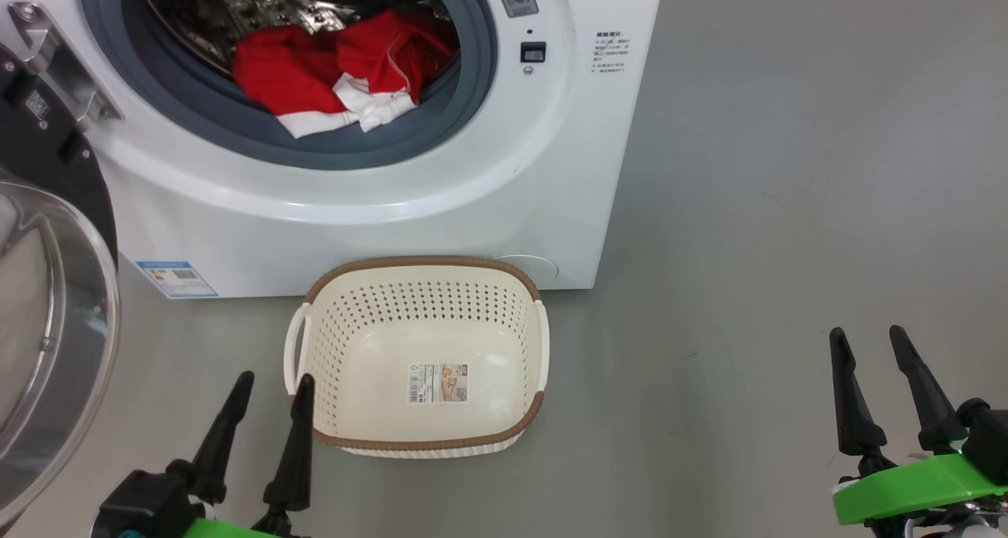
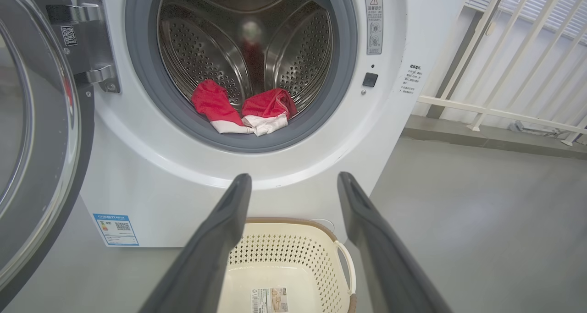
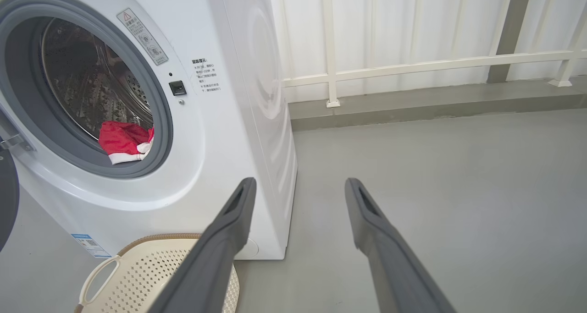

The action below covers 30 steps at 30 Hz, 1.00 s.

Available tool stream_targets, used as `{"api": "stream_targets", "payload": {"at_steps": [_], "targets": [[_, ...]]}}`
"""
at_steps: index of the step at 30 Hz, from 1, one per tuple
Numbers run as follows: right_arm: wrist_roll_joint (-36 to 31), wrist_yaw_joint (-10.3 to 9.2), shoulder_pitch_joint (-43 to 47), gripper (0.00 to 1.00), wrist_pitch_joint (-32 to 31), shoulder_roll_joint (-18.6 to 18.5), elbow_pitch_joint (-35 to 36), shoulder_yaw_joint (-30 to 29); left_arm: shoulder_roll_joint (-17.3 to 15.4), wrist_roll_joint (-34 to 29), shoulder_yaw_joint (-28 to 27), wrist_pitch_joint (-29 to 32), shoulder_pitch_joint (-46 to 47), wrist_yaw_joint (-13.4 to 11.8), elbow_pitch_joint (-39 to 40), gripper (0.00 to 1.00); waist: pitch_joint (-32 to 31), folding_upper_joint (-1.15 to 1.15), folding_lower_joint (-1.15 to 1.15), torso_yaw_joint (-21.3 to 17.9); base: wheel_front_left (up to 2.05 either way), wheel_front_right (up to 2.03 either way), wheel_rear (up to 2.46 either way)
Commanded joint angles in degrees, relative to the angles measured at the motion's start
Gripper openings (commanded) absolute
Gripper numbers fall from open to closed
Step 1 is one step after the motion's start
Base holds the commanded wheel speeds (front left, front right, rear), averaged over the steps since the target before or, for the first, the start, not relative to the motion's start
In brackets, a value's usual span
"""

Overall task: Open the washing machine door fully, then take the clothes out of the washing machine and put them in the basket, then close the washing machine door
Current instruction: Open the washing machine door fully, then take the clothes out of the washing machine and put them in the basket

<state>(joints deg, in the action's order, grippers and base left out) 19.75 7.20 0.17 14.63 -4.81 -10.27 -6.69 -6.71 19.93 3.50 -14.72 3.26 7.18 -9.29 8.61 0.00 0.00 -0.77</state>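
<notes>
Head view: soft red-and-white clothes (image 1: 331, 73) are lying on the grey rubber gasket (image 1: 315, 148); left hand (image 1: 276, 379) and right hand (image 1: 867, 333) are hanging released.

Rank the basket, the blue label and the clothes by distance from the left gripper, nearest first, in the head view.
1. basket, just right of the left gripper.
2. blue label, low on the washing machine front, left corner.
3. clothes, up inside its opening.

Grey floor (image 1: 787, 168) w/ white washer (image 1: 394, 223) standing on it; cream basket (image 1: 425, 302) upright just in front.
</notes>
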Motion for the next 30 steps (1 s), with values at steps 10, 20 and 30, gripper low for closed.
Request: {"api": "stream_targets", "payload": {"at_steps": [10, 20, 30], "targets": [[0.20, 0.29, -0.07, 1.00, 0.37, -0.45, 1.52, 1.14, -1.20, 0.34, -2.40, -0.28, 0.85, 0.31, 2.04, 1.00, -0.35, 0.00, 0.00, 0.16, 0.00, 0.00, 0.00], [0.31, 0.29, 0.04, 1.00, 0.37, -0.48, 1.61, 1.50, -1.74, 2.01, -1.47, -0.28, 0.91, 0.31, 1.97, 1.00, -0.38, 0.00, 0.00, 0.36, 0.45, -0.49, 0.04], [0.39, 0.29, -0.43, 1.00, 0.37, -0.35, 1.49, 1.74, -1.90, 1.38, -1.58, -0.28, 1.81, 0.31, 1.98, 1.00, 0.45, 0.00, 0.00, 0.49, 1.57, -1.64, 0.07]]}}
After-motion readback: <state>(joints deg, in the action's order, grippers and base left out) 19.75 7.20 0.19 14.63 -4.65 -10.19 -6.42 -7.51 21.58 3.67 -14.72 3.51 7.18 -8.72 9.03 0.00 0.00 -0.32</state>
